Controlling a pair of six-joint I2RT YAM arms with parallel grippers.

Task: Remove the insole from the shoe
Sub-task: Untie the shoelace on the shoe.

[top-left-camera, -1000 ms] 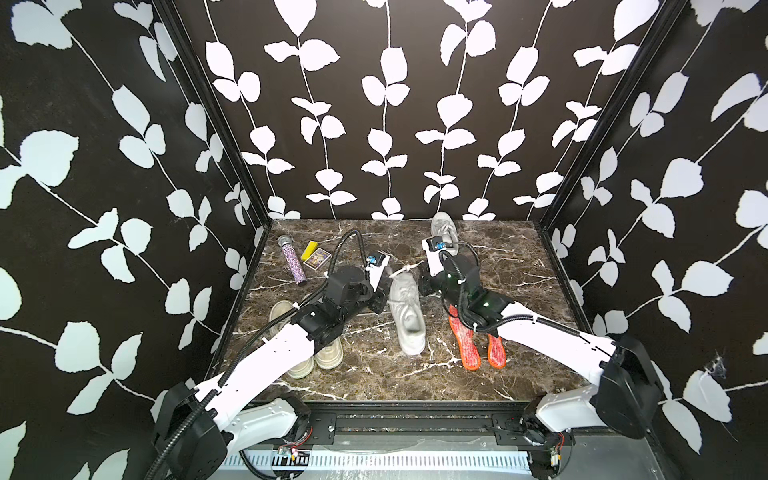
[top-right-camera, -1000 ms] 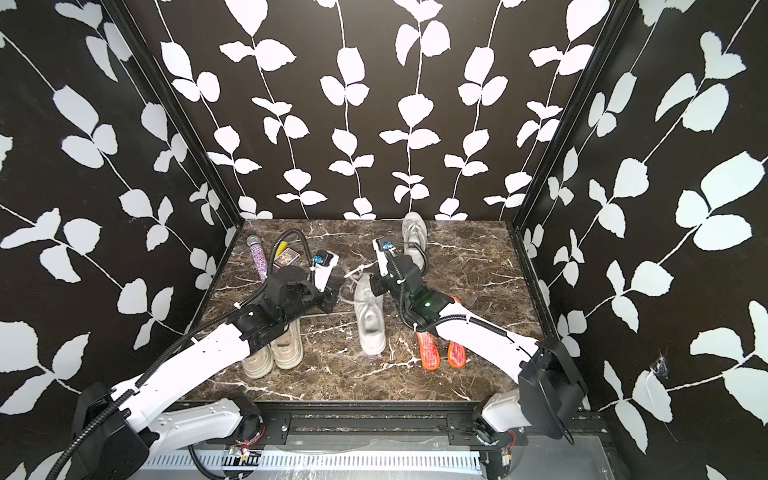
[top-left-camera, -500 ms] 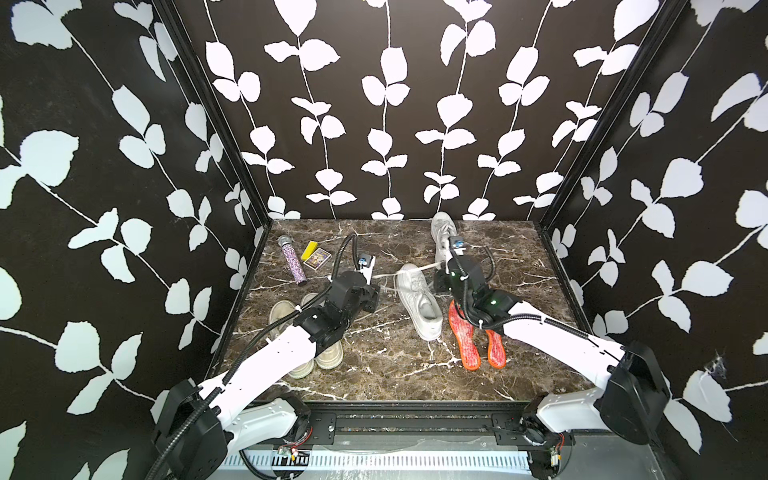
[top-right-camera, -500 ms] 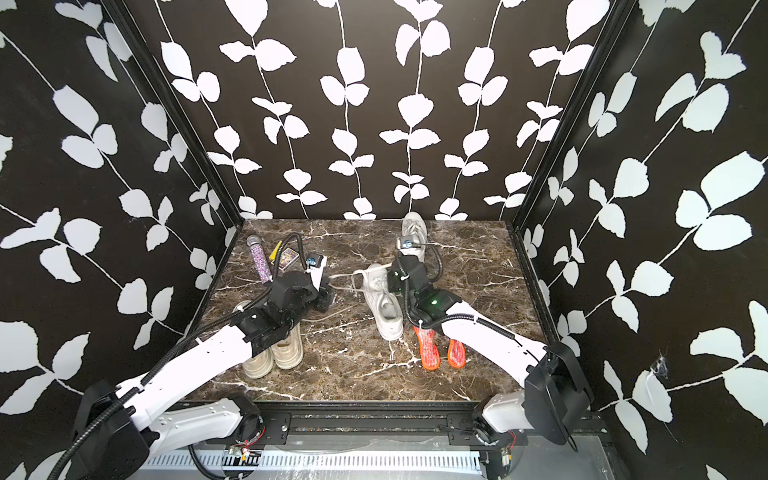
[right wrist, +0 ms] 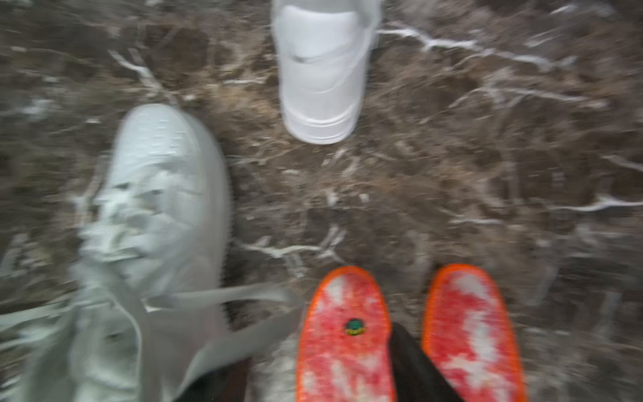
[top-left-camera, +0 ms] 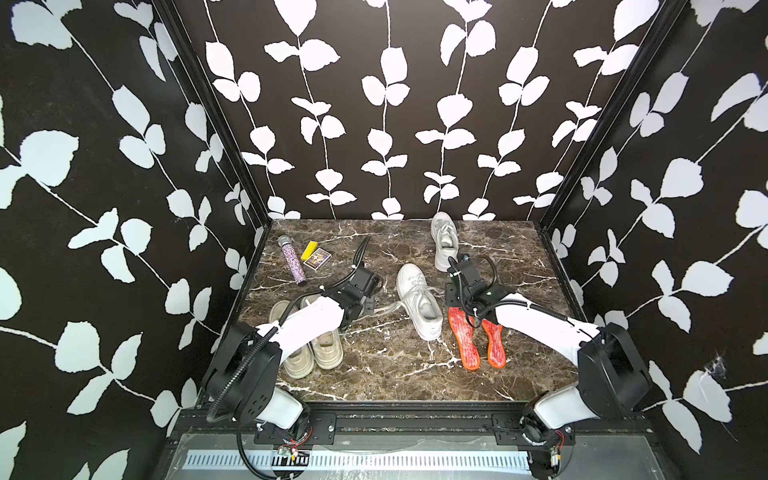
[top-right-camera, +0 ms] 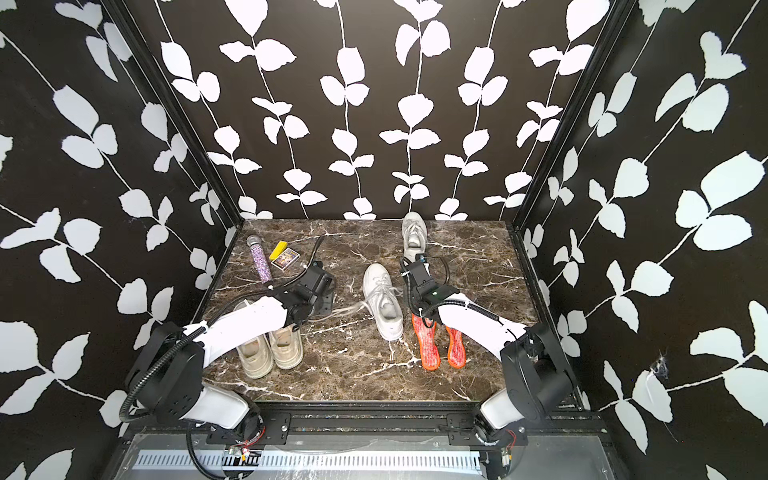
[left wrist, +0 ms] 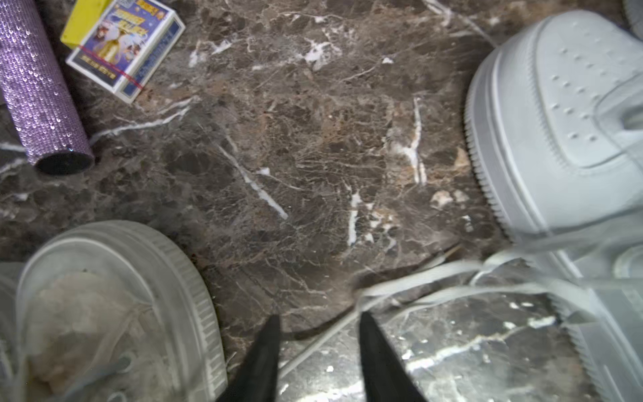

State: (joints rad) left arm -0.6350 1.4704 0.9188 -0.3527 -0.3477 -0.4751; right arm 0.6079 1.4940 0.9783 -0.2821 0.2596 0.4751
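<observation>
Arms point(top-left-camera: 311, 320) low beside white shoe point(top-left-camera: 417, 301)

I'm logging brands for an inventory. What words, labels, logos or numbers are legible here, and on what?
No word reads clearly.
On the small printed box: coloured lettering, too blurred to read.
On the far white shoe: a swoosh-like mark, no letters.
On the orange insole: a round green sticker, too blurred to read.

shoe point(top-left-camera: 417, 301): white, upright, laces loose | insoles point(top-left-camera: 463, 338): 2, orange-red, flat just beside shoe
</observation>
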